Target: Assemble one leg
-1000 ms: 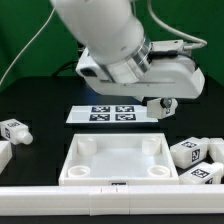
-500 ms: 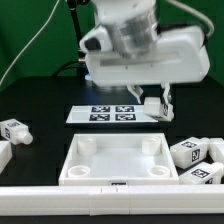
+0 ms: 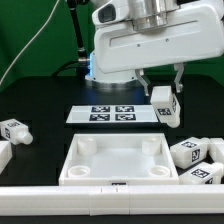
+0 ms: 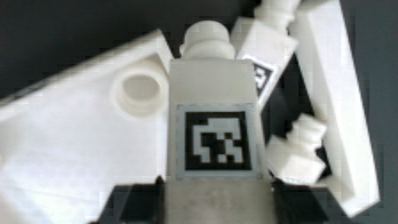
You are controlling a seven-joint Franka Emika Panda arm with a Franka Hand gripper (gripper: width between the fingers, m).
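Observation:
My gripper (image 3: 164,92) is shut on a leg (image 3: 166,105), a chunky white post with marker tags. It holds the leg tilted in the air, off the marker board's end toward the exterior view's right. In the wrist view the leg (image 4: 214,110) fills the middle between my dark fingers (image 4: 150,200), its round peg (image 4: 208,40) pointing away from the gripper (image 4: 214,205). The large white square panel (image 3: 82,168) lies below, in front of the marker board. One of its corner holes (image 4: 139,90) shows beside the held leg.
The marker board (image 3: 115,113) lies behind the panel. One leg lies at the exterior view's left and two more legs (image 3: 190,153) at its right. A long white bar (image 3: 110,200) runs along the front. Other legs (image 4: 294,150) show in the wrist view.
The arm has risen and turned. The leg that was low at the marker board's right end is now lifted off the table in the gripper.

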